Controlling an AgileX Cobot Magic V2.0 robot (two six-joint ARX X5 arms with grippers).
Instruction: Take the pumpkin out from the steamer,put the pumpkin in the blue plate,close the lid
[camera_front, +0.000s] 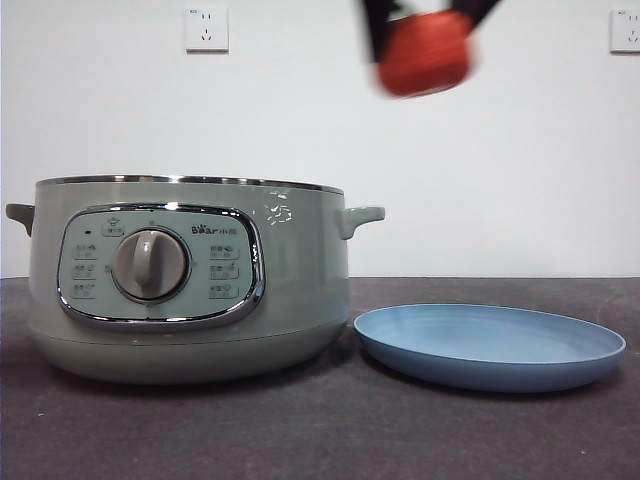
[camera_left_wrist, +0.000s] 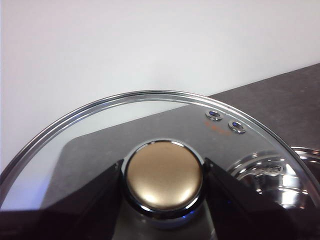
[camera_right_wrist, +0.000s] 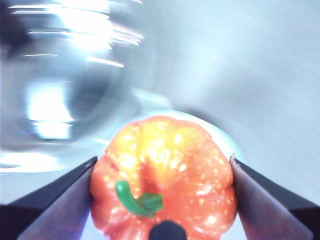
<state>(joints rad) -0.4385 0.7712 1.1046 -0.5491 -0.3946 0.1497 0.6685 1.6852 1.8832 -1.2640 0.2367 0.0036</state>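
The sage-green steamer (camera_front: 190, 280) stands open at the left of the table, its shiny inner pot (camera_left_wrist: 280, 177) showing in the left wrist view. My right gripper (camera_front: 425, 30) is shut on the orange-red pumpkin (camera_front: 424, 54), held high in the air above the blue plate (camera_front: 490, 345); the pumpkin (camera_right_wrist: 162, 180) with its green stem fills the gap between the jaws in the right wrist view, which is motion-blurred. My left gripper (camera_left_wrist: 162, 177) is shut on the knob (camera_left_wrist: 162, 175) of the glass lid (camera_left_wrist: 100, 130), held off the steamer and out of the front view.
The dark grey tabletop (camera_front: 320, 440) runs to a white wall with two sockets (camera_front: 206, 29). The plate lies right beside the steamer's right side.
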